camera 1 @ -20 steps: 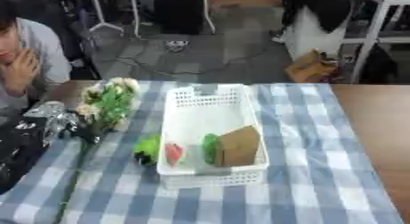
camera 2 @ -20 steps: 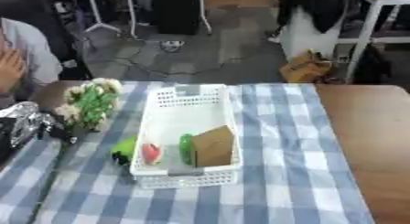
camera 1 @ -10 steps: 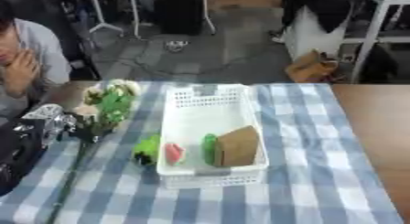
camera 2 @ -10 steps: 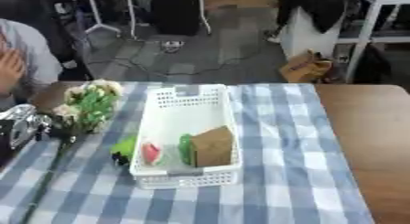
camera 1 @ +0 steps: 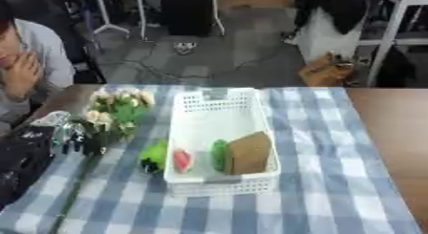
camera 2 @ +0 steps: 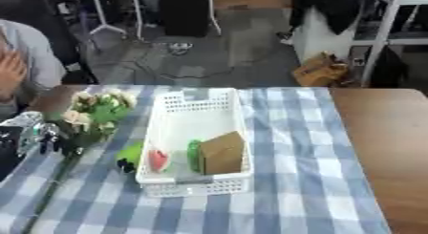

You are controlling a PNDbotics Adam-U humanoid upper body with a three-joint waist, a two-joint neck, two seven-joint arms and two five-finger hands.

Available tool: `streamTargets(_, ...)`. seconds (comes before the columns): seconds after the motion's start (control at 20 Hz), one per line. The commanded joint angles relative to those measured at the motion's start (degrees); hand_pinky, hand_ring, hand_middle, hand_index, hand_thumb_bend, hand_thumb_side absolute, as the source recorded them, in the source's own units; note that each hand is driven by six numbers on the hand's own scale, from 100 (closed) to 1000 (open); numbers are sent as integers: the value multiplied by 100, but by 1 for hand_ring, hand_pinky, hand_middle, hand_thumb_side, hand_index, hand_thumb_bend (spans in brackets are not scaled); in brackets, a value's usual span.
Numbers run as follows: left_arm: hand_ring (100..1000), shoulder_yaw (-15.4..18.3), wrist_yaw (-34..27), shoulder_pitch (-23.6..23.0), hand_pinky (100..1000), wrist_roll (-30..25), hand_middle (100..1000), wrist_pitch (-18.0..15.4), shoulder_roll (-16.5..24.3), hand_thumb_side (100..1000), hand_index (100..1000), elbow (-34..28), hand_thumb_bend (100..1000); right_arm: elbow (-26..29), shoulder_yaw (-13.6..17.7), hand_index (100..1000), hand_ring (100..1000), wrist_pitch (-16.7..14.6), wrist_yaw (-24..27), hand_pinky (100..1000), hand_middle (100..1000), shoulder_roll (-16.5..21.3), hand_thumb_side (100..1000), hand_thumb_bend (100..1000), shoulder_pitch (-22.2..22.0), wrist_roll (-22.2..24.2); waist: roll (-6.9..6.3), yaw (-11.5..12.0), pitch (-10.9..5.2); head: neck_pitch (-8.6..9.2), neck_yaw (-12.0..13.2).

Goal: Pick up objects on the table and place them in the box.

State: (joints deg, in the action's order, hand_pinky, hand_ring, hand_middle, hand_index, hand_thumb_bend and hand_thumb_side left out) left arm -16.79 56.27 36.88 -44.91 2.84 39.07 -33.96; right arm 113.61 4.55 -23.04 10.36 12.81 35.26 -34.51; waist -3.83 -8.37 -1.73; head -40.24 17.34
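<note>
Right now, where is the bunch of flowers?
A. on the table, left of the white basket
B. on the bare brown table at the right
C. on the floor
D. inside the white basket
A: the bunch of flowers lies on the checked tablecloth to the left of the white basket, with the robot's left hand at its stems.

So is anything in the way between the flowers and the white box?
Only the green thing lying against the white box's left wall near the front. The flowers, lying by the left hand, otherwise have bare checked cloth between them and the wall.
</note>
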Motion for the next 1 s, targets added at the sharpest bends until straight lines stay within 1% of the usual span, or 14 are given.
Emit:
streamTargets(0.05, 832, 14, 203, 129, 686, 3, 710, -88, 98, 997, 851, 78, 156, 98, 6, 472, 519, 4, -18, 539, 426, 18, 550, 100, 109, -31, -79, 3, -138, -45, 19)
streamTargets(0.1, 832, 21, 258, 138, 686, 17, 710, -107, 89, 997, 851, 98, 156, 98, 5, 472, 519, 3, -17, 539, 426, 18, 550, 100, 108, -31, -78, 4, -138, -45, 19)
streamTargets(0.15, 764, 25, 324, 150, 588, 40, 608, -120, 79, 851, 772, 112, 147, 98, 4, 472, 519, 3, -15, 539, 426, 18, 547, 100, 106, -31, -78, 5, -140, -47, 28)
streamTargets(0.2, 764, 32, 390, 161, 588, 67, 608, -131, 65, 851, 772, 126, 147, 98, 3, 472, 519, 2, -12, 539, 426, 18, 547, 100, 104, -32, -77, 6, -141, -49, 32)
streamTargets(0.25, 713, 31, 474, 179, 501, 122, 526, -131, 58, 727, 691, 126, 142, 98, 1, 471, 518, 4, -9, 539, 425, 17, 547, 100, 102, -30, -76, 7, -142, -51, 41)
streamTargets(0.3, 713, 35, 551, 190, 501, 182, 526, -128, 47, 727, 691, 130, 142, 98, 0, 471, 518, 6, -5, 539, 425, 16, 547, 100, 101, -27, -76, 8, -142, -52, 45)
streamTargets(0.35, 621, 33, 632, 198, 408, 239, 446, -135, 40, 673, 632, 140, 147, 98, -2, 471, 518, 5, -3, 539, 425, 16, 548, 100, 101, -24, -76, 8, -143, -53, 55)
streamTargets(0.5, 560, 39, 890, 219, 345, 387, 400, -199, 6, 634, 596, 197, 145, 98, -1, 470, 517, 3, 5, 539, 424, 12, 544, 100, 96, -23, -76, 10, -146, -57, 68)
streamTargets(0.55, 474, 55, 955, 228, 256, 428, 324, -209, -4, 574, 530, 226, 117, 98, -3, 470, 517, 4, 7, 539, 424, 10, 544, 100, 96, -19, -75, 12, -146, -54, 70)
streamTargets(0.6, 474, 72, 1008, 236, 256, 472, 324, -209, -17, 574, 530, 255, 117, 98, -6, 470, 517, 3, 8, 539, 424, 8, 544, 100, 94, -13, -75, 14, -147, -52, 71)
streamTargets(0.75, 385, 123, 1077, 264, 156, 597, 251, -189, -47, 435, 448, 314, 100, 98, -6, 469, 516, 10, 13, 539, 424, 3, 542, 100, 85, -1, -75, 19, -150, -52, 78)
streamTargets(0.8, 385, 133, 1076, 270, 156, 646, 251, -164, -55, 435, 448, 316, 100, 98, -6, 469, 516, 10, 14, 539, 424, 3, 542, 100, 84, 2, -75, 20, -150, -53, 79)
streamTargets(0.85, 329, 140, 1069, 280, 100, 703, 207, -133, -60, 334, 411, 307, 100, 98, -9, 468, 516, 11, 16, 539, 423, 2, 543, 100, 82, 5, -75, 21, -151, -52, 82)
streamTargets(1.0, 329, 125, 1016, 283, 100, 838, 207, -39, -73, 334, 411, 279, 100, 98, -15, 468, 516, 10, 21, 539, 423, -1, 543, 100, 79, 17, -75, 21, -150, -47, 89)
